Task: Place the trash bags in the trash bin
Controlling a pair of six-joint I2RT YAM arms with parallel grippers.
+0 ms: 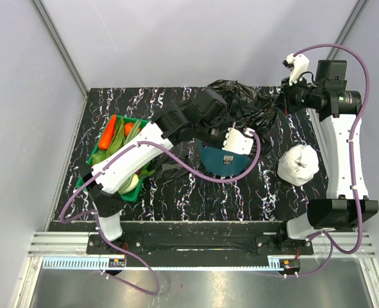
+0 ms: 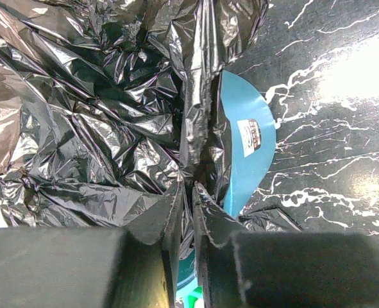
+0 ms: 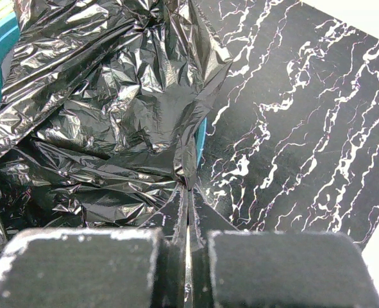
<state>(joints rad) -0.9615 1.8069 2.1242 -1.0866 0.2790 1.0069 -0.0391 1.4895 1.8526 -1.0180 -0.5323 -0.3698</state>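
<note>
We grip the trash bag (image 1: 240, 102) from two sides, likely to stretch its mouth over the trash bin (image 1: 222, 162). The bin sits near the middle of the tabletop (image 1: 195, 199), with film draped from it toward the far edge. Our left gripper (image 2: 186, 192) stands narrow, pinching a fold beside the bin wall. Our right gripper (image 3: 188, 192) is clamped tight on the bag's edge. The bin's white label (image 2: 249, 138) is too small to read.
</note>
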